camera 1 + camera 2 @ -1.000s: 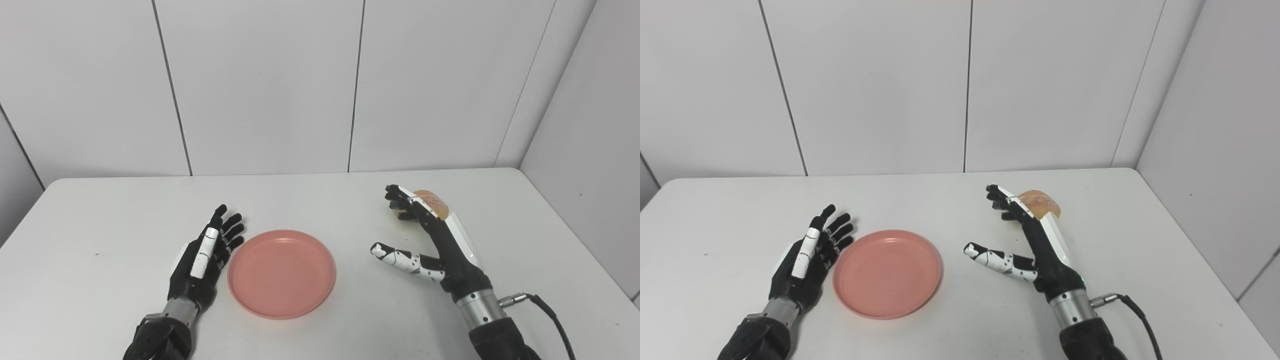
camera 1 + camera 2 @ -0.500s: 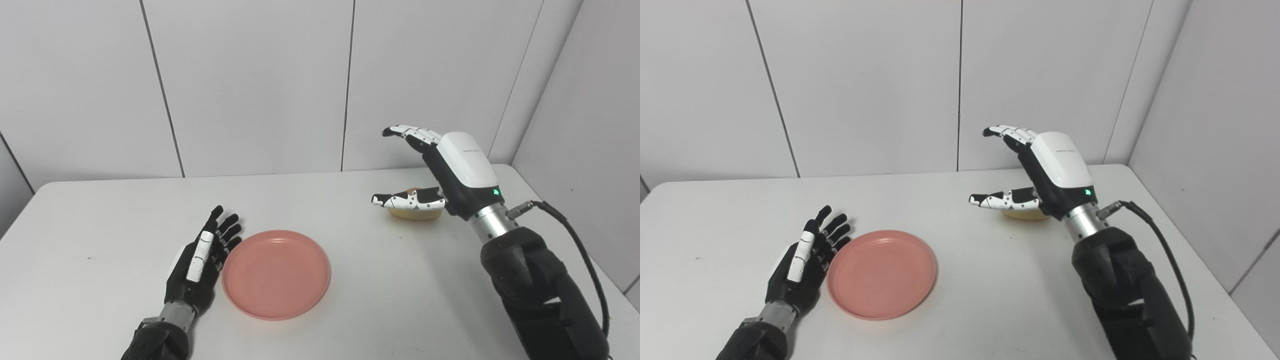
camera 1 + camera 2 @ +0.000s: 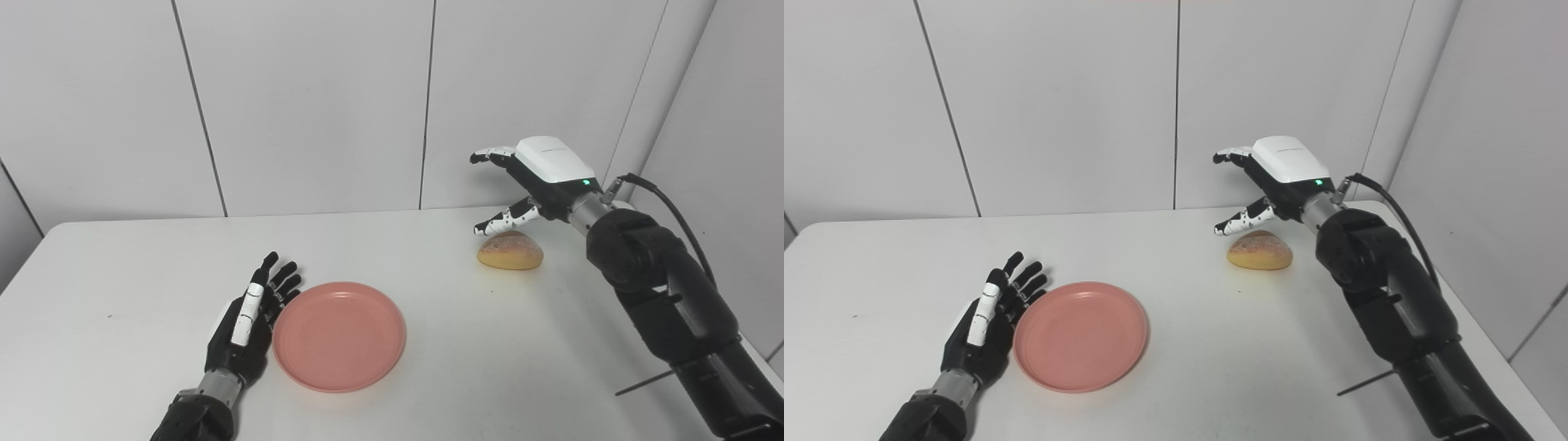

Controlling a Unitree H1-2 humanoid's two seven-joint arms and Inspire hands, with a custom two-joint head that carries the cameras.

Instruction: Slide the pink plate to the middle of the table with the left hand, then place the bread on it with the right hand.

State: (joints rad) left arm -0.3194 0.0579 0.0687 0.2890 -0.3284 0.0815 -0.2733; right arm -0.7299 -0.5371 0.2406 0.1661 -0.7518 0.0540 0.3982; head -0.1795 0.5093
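Right hand (image 3: pixel 539 177) hovers spread open above the bread (image 3: pixel 510 251), holding nothing; left hand (image 3: pixel 251 318) lies open, flat beside the pink plate (image 3: pixel 339 334).

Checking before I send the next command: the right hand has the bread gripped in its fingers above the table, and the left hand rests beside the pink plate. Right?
Not quite. The right hand is open and raised above the bread, which lies on the table, as the left eye view shows. The left hand does rest beside the pink plate.
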